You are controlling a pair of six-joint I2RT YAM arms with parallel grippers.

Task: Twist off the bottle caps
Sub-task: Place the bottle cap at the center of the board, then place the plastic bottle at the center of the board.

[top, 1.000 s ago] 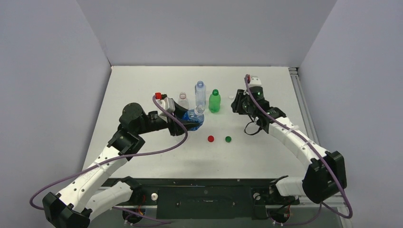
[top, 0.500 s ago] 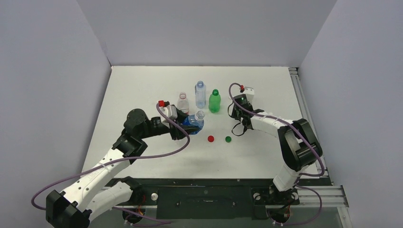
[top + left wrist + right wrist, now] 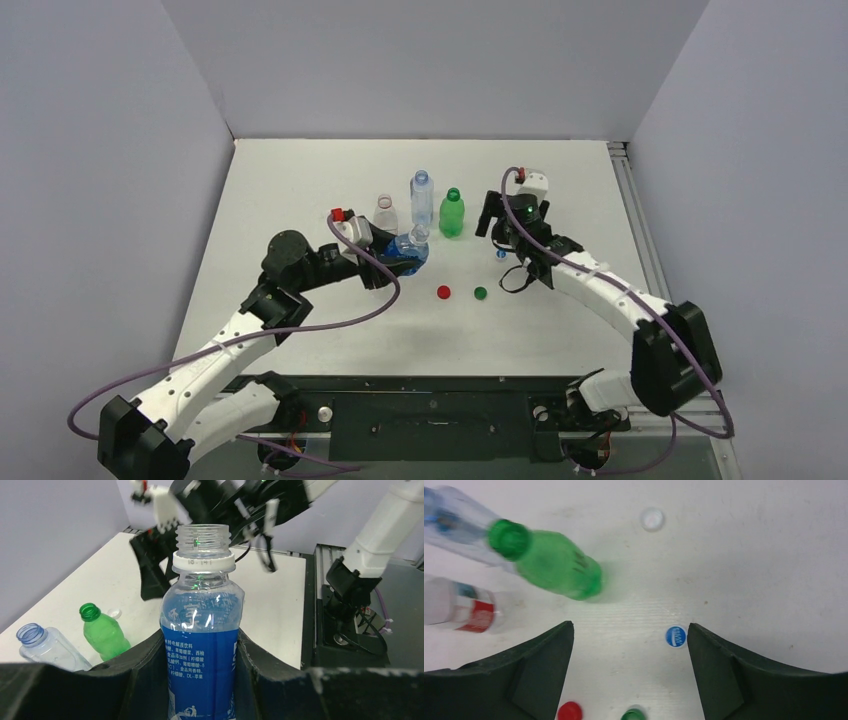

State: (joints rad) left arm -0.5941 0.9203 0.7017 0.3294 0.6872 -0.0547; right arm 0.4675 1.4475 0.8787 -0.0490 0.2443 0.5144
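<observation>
Top view: left gripper (image 3: 393,262) clamped on the blue-label bottle (image 3: 412,241); red cap (image 3: 443,292) and green cap (image 3: 480,293) lie apart on the table (image 3: 300,180).
Left wrist: held bottle's neck bare; 1 white cap (image 3: 115,613) near the green bottle (image 3: 102,632).
Right wrist: right gripper (image 3: 630,630) wide open, empty; blue cap (image 3: 676,636) on the table between its fingers.

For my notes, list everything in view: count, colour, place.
blue-label bottle: one, clear, in left end effector
green bottle: one, green, uncapped, standing
ribbed bottle: one, clear, left of green bottle
red-label bottle: one, clear, left of ribbed bottle
red cap: one, red, on table
green cap: one, green, right of red cap
blue cap: one, blue, under right end effector
white cap: one, white, near green bottle
left end effector: one, black, gripping blue-label bottle
right end effector: one, black, open over blue cap
</observation>
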